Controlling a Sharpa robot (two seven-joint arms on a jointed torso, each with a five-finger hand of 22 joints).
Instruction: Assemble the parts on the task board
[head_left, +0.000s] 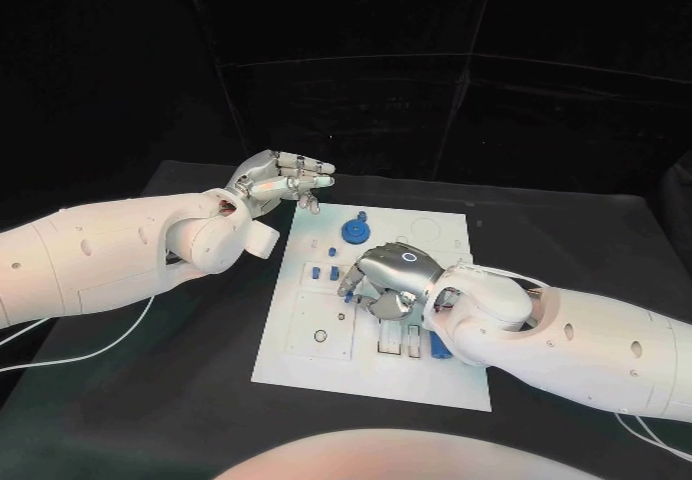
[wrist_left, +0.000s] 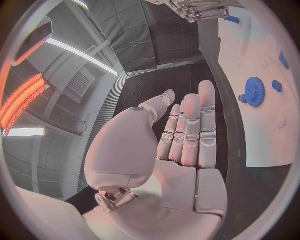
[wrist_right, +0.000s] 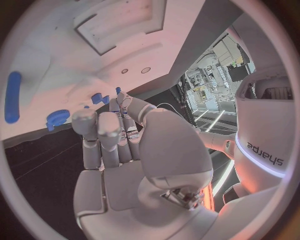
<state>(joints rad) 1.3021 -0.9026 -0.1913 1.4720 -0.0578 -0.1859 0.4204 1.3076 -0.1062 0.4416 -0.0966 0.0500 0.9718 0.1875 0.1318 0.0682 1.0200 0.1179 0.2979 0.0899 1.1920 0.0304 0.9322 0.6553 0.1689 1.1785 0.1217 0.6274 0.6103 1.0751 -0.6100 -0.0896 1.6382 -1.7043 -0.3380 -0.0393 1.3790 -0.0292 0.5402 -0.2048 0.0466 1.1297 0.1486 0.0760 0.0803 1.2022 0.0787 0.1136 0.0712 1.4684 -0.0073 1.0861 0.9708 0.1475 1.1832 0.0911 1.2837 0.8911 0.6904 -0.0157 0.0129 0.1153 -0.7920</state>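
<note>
Left hand (head_left: 281, 178) empty, fingers straight | right hand (head_left: 387, 284) curled over board (head_left: 310, 345), grasp unclear | gear (head_left: 355, 233) likely light, rigid; pinch rim.

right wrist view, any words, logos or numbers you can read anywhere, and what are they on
"sharpa" stands on the robot's white body, in dark letters that are upside down in the picture.
The task board carries no legible print; its outlines and holes are shapes, not text.
The blue parts and the right robot hand show no markings that can be read.
</note>
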